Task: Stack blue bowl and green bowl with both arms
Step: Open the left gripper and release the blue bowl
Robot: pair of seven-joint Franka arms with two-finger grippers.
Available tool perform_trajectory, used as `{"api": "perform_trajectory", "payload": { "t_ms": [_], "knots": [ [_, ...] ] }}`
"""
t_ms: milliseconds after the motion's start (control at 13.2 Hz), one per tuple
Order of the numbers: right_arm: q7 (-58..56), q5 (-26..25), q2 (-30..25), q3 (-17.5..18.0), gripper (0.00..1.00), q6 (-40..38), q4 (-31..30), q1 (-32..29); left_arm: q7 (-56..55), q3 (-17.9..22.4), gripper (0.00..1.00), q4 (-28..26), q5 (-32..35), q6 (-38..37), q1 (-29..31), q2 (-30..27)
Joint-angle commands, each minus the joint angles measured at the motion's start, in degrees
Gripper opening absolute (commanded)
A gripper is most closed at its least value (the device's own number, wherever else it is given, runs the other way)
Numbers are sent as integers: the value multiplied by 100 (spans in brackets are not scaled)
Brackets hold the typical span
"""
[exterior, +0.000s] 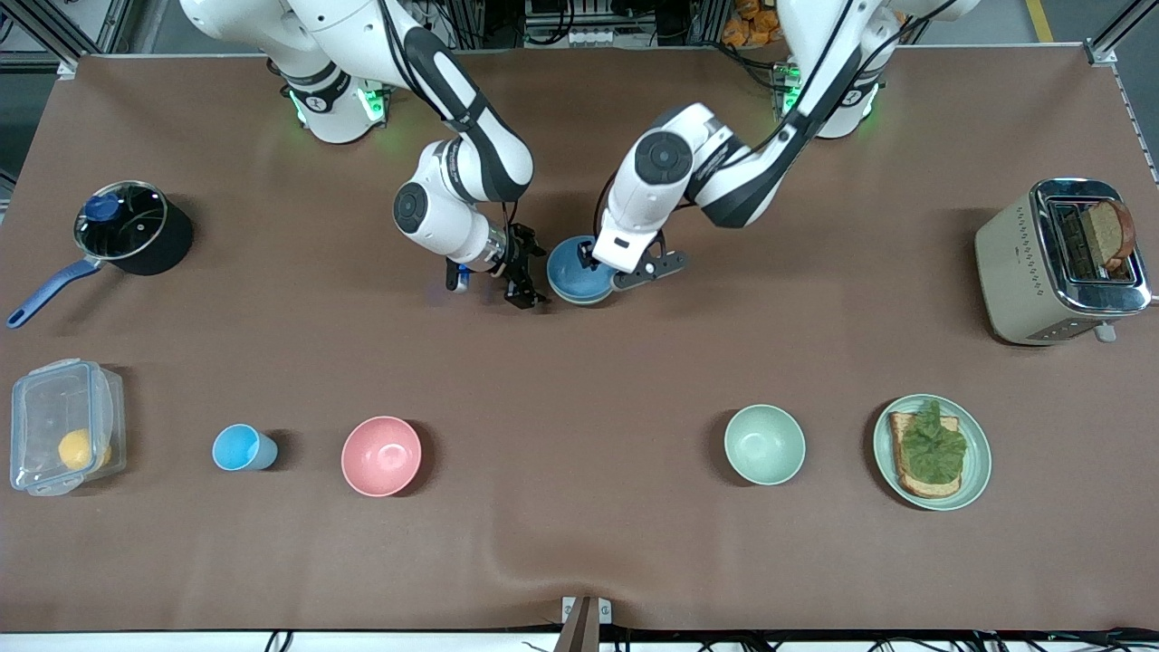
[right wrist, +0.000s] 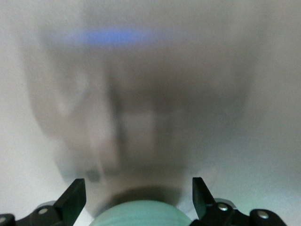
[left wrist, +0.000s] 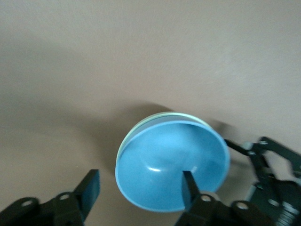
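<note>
The round matte medium-blue bowl [exterior: 578, 268] sits nested inside the round pale sage-green bowl [left wrist: 141, 128] near the table's middle, between the two grippers; in the left wrist view only a thin green rim shows around the blue one from about nine to one o'clock. The stacking looks done, judging from how the two lie.

The left gripper [left wrist: 140, 188] hovers over the stack with its fingers spread; one finger [left wrist: 189, 188] is above the blue bowl's inside and the other outside the rim, touching nothing that I can see. The right gripper [exterior: 525, 272] sits just beside the stack, at its nine o'clock in the front view, fingers spread wide with the green bowl's side [right wrist: 141, 214] between them but not pinched.

Both bowls look like light, stiff, thin-walled ware with a smooth matte finish, likely slippery to metal fingers. The best hold would be a pinch across the rim wall, one finger inside and one outside. Lifted by the blue rim alone, the green bowl would probably stay on the table.

No brand, label or writing can be read on the bowls or the grippers.
</note>
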Motion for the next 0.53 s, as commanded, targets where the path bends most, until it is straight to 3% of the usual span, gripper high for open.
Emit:
{"api": "perform_trajectory", "payload": {
  "t_ms": [0,228,304,455],
  "knots": [
    [-693,164,-310,-41,100,-162,-486,-226,-13,27,100,15,-36,-620,390,-1030],
    [-1012,111,-608,-111,100,-564,-732,-490,40,36,100,566,506,-1435,901,-1331],
    [-1012,-98,-757,-286,100,-853,-794,-491,119,53,100,883,771,-1953,928,-1314],
    [-978,-983,-1056,-1004,100,-2045,-768,-491,321,62,100,1358,905,-2501,1173,-1261]
  ]
}}
